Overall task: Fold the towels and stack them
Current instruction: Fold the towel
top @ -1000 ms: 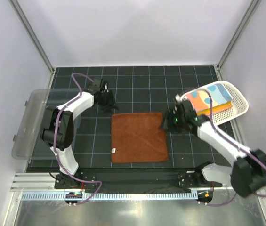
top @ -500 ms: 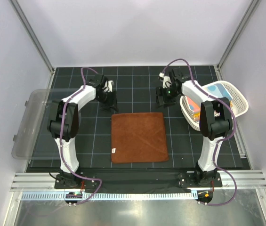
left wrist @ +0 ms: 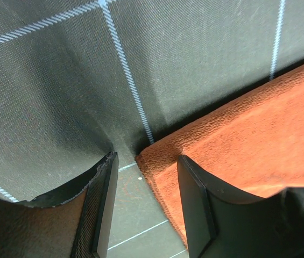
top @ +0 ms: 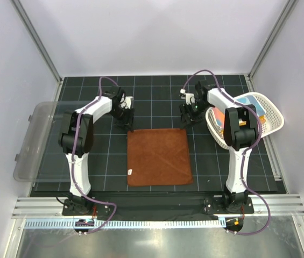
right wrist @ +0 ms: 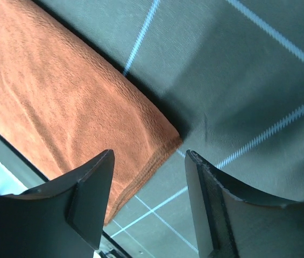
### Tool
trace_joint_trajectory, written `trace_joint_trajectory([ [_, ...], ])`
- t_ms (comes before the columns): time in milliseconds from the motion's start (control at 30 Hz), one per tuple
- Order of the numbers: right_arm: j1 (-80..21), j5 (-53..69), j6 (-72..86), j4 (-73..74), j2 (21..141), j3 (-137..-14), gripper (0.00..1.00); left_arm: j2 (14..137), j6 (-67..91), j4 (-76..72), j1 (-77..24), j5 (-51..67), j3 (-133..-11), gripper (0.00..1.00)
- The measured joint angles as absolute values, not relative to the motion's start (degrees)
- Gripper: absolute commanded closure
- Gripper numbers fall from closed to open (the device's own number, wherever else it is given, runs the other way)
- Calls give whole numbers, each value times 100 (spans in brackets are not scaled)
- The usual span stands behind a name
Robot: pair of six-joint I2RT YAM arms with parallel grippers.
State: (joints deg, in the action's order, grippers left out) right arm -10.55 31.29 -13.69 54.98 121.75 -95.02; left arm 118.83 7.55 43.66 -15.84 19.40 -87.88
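The rust-brown towel point(top: 158, 157) is found lying flat on the black gridded mat point(top: 157, 97), just beyond the arm bases and between the two arms. A small white tag point(top: 131, 171) is noted at its near left edge. A clear plastic bin point(top: 33, 140) is recorded at the mat's left edge, well apart from the towel. At the towel's far left corner the left gripper point(left wrist: 146, 161) is lowered close to the mat, its jaws spread; the corner lies in the gap and nothing is pinched. At the far right corner the right gripper point(right wrist: 150, 156) is placed likewise, jaws spread astride the corner, where only a single layer of cloth is seen. To the right, light blue and orange-patterned towels point(top: 248, 102) are held in the white perforated basket point(top: 273, 115)
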Motion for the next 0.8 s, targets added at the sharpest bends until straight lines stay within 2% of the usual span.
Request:
trace_joint_trajectory([
  [233, -1055, 3479, -1699, 5653, 12418, -9688, 51, 11959, 519, 4464, -1581, 1940, -8877, 52],
  [333, -1052, 3557, -1787, 5717, 12479, -9738, 53, 11966, 408, 4466, -1581, 1979, -8888, 53],
  [433, -1037, 3594, -1826, 5745, 12547, -9762, 53, 11974, 329, 4486, -1581, 2029, -8906, 55],
  [500, -1037, 3605, -1839, 5754, 12602, -9784, 53, 12007, 266, 4506, -1581, 2093, -8938, 60],
  [600, -1037, 3601, -1857, 5765, 12680, -9817, 41, 12097, 204, 4554, -1581, 2222, -8997, 62],
  [800, -1037, 3452, -1857, 5763, 12693, -9826, 43, 12173, 62, 4724, -1573, 2276, -9107, 65],
])
